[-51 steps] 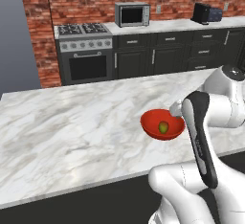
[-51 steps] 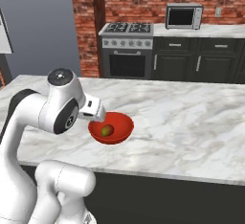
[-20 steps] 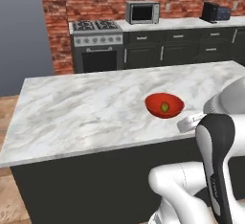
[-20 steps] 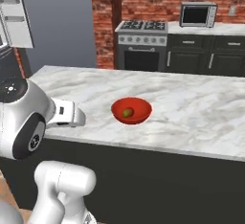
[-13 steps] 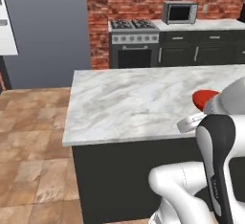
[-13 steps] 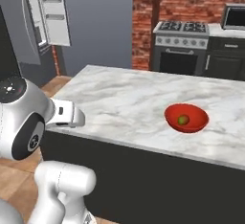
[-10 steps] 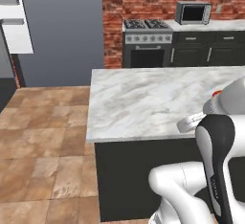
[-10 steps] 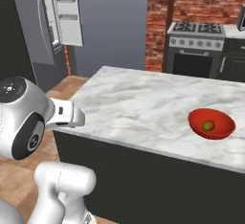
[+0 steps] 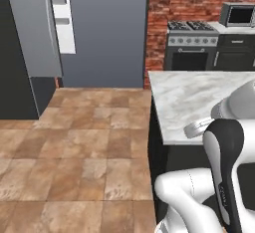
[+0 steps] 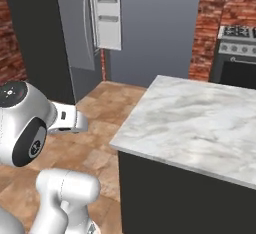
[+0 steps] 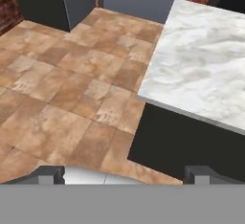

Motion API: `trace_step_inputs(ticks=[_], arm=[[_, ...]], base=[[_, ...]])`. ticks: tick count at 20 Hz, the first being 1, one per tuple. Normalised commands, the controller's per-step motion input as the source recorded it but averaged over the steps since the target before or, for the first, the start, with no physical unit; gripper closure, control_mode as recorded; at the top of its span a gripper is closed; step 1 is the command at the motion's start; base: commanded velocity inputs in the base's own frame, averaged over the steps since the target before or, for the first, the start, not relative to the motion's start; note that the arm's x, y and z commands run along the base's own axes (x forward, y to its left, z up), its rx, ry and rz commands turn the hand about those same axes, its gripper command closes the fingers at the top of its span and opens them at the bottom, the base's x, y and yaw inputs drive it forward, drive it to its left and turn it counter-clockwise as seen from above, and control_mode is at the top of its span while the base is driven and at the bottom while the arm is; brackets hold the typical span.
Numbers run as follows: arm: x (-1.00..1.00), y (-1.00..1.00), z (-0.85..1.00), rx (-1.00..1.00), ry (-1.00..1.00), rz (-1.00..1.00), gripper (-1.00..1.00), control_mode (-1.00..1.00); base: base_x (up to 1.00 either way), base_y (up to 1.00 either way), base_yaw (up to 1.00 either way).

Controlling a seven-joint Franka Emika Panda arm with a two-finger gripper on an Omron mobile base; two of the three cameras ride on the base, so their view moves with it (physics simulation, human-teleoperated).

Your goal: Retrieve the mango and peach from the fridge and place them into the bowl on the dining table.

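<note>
Gripper (image 11: 124,173), jaws wide and empty, faces the floor beside the dining table (image 11: 206,70); fridge (image 10: 82,33) (door ajar) lies toward eleven o'clock.

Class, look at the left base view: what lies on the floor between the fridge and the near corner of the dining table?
Only bare brown floor tiles lie between the fridge and the dining table; the left base view shows nothing standing on that stretch.

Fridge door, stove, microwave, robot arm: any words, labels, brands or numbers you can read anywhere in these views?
None can be read.
Fridge: no lettering shows on its door.
Stove: knobs and panel too small to read.
Microwave: no legible marking.
Robot arm: a small dark mark near its base, too blurred to read.
</note>
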Motion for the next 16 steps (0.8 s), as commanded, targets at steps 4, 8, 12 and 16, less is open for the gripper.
trace_step_inputs(ticks=[4, 8, 12, 16], arm=[[0.0, 0.0, 0.0, 0.0, 0.0, 0.0, -1.0, 1.0], [0.0, 0.0, 0.0, 0.0, 0.0, 0.0, -1.0, 1.0], [0.0, 0.0, 0.0, 0.0, 0.0, 0.0, -1.0, 1.0], [0.0, 0.0, 0.0, 0.0, 0.0, 0.0, -1.0, 1.0]], base=[[0.56, 1.0, 0.14], [0.87, 0.88, 0.07], [1.0, 0.17, 0.0], [1.0, -0.07, 0.0]])
